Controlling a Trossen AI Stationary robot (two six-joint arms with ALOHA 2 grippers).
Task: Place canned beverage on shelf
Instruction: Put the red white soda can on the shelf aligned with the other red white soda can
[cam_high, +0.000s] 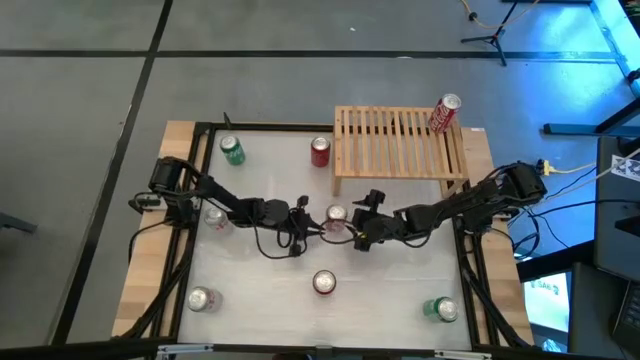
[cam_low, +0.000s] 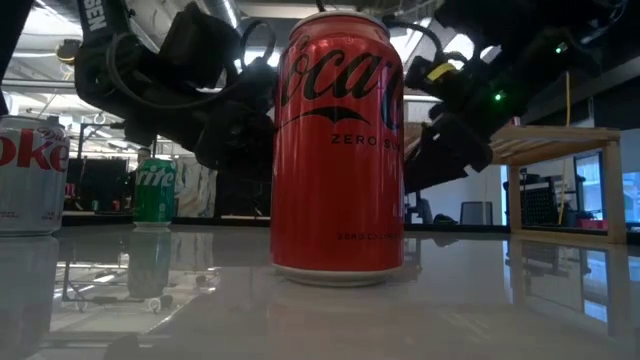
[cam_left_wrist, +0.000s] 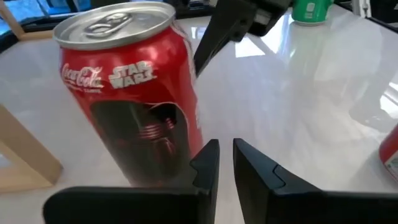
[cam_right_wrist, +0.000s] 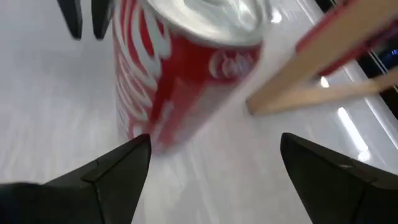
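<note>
Centre can (cam_high: 336, 215): wide-open, empty right gripper (cam_high: 358, 228) approaches; next, straddle and close, then lift to shelf (cam_high: 398, 140).

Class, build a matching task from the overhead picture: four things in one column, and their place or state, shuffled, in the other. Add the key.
Things:
1. left gripper
2. right gripper
3. Star Wars cola can
4. tilted red can

Place or state:
A. on the shelf
B. open
C. shut
D. standing between both grippers

Pairs: 1-C, 2-B, 3-D, 4-A
</note>
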